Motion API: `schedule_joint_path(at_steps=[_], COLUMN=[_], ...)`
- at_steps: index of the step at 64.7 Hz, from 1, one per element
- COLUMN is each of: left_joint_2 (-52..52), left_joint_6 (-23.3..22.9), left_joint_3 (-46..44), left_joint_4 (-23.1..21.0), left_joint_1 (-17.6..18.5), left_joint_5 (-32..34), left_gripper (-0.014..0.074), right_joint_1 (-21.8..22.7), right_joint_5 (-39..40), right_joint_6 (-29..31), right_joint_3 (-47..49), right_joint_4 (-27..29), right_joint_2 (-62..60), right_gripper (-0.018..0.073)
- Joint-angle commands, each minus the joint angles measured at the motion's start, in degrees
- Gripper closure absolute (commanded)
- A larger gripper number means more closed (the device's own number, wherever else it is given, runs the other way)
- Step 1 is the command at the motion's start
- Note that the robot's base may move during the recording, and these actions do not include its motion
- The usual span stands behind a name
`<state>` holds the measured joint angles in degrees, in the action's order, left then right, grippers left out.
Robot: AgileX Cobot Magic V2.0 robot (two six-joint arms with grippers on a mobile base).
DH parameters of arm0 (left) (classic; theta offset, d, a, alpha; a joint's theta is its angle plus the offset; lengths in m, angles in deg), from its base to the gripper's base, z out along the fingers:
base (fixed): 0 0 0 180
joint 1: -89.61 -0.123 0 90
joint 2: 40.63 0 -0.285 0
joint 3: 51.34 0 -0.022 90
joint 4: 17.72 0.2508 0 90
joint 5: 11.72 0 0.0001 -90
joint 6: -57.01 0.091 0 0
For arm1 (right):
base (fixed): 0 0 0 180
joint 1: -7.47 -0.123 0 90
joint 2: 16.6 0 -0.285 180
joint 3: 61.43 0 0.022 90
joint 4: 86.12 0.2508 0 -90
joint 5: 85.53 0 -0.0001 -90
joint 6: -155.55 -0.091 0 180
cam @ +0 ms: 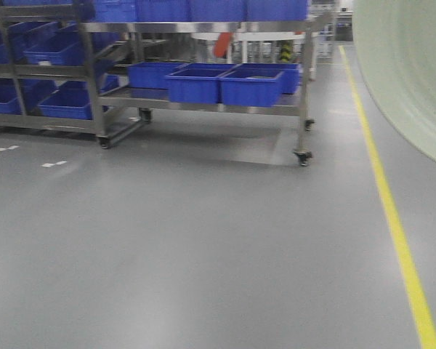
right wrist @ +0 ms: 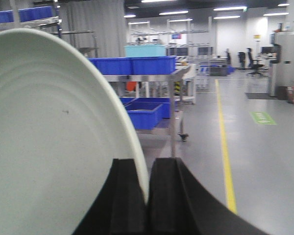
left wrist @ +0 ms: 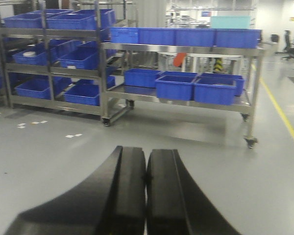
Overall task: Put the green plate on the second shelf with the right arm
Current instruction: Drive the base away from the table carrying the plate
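The green plate (right wrist: 54, 137) is pale sage green with faint rings inside and fills the left half of the right wrist view, held on edge. My right gripper (right wrist: 147, 169) is shut on its rim, one black finger on each face. The plate also shows at the top right of the front view (cam: 410, 65), held up in the air. My left gripper (left wrist: 146, 159) is shut and empty, pointing over the grey floor toward the shelves. The steel shelf cart (cam: 203, 105) stands ahead, some distance away.
The cart's lower shelf holds several blue bins (cam: 225, 81), and more blue bins sit on its top shelf (left wrist: 186, 36). A second steel rack with blue bins (cam: 43, 73) stands to the left. A yellow floor line (cam: 392, 218) runs along the right. Grey floor lies between me and the racks.
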<state>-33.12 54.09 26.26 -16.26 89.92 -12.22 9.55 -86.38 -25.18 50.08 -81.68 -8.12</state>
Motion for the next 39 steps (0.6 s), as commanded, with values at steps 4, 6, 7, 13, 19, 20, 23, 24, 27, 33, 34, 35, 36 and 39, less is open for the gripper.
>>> schedule_joint_path(at_steps=[4,6,7,13,19,20,23,24,27,33,34,35,36,39], left_joint_2=[-0.99,-0.99,-0.99,-0.99,-0.99,-0.99,-0.99,-0.99,-0.99,-0.99,-0.99,-0.99,-0.99,-0.99], left_joint_6=[-0.36,-0.36,-0.36,-0.36,-0.36,-0.36,-0.36,-0.36,-0.36,-0.36,-0.36,-0.36,-0.36,-0.36], left_joint_3=[2.40,2.40,2.40,2.40,2.40,2.40,2.40,2.40,2.40,2.40,2.40,2.40,2.40,2.40], left_joint_4=[-0.50,-0.50,-0.50,-0.50,-0.50,-0.50,-0.50,-0.50,-0.50,-0.50,-0.50,-0.50,-0.50,-0.50], left_joint_1=[0.18,0.18,0.18,0.18,0.18,0.18,0.18,0.18,0.18,0.18,0.18,0.18,0.18,0.18], left_joint_5=[4.77,4.77,4.77,4.77,4.77,4.77,4.77,4.77,4.77,4.77,4.77,4.77,4.77,4.77], left_gripper=[0.0466,0.0466,0.0466,0.0466,0.0466,0.0466,0.0466,0.0466,0.0466,0.0466,0.0466,0.0466,0.0466,0.0466], right_joint_1=[0.36,0.36,0.36,0.36,0.36,0.36,0.36,0.36,0.36,0.36,0.36,0.36,0.36,0.36], right_joint_5=[6.85,6.85,6.85,6.85,6.85,6.85,6.85,6.85,6.85,6.85,6.85,6.85,6.85,6.85], right_joint_6=[-0.29,-0.29,-0.29,-0.29,-0.29,-0.29,-0.29,-0.29,-0.29,-0.29,-0.29,-0.29,-0.29,-0.29], right_joint_3=[1.71,1.71,1.71,1.71,1.71,1.71,1.71,1.71,1.71,1.71,1.71,1.71,1.71,1.71], right_joint_4=[0.80,0.80,0.80,0.80,0.80,0.80,0.80,0.80,0.80,0.80,0.80,0.80,0.80,0.80], right_joint_2=[0.55,0.55,0.55,0.55,0.55,0.55,0.55,0.55,0.55,0.55,0.55,0.55,0.55,0.55], right_gripper=[0.0508,0.0508,0.0508,0.0508,0.0508,0.0508,0.0508,0.0508,0.0508,0.0508,0.0508,0.0508,0.0508,0.0508])
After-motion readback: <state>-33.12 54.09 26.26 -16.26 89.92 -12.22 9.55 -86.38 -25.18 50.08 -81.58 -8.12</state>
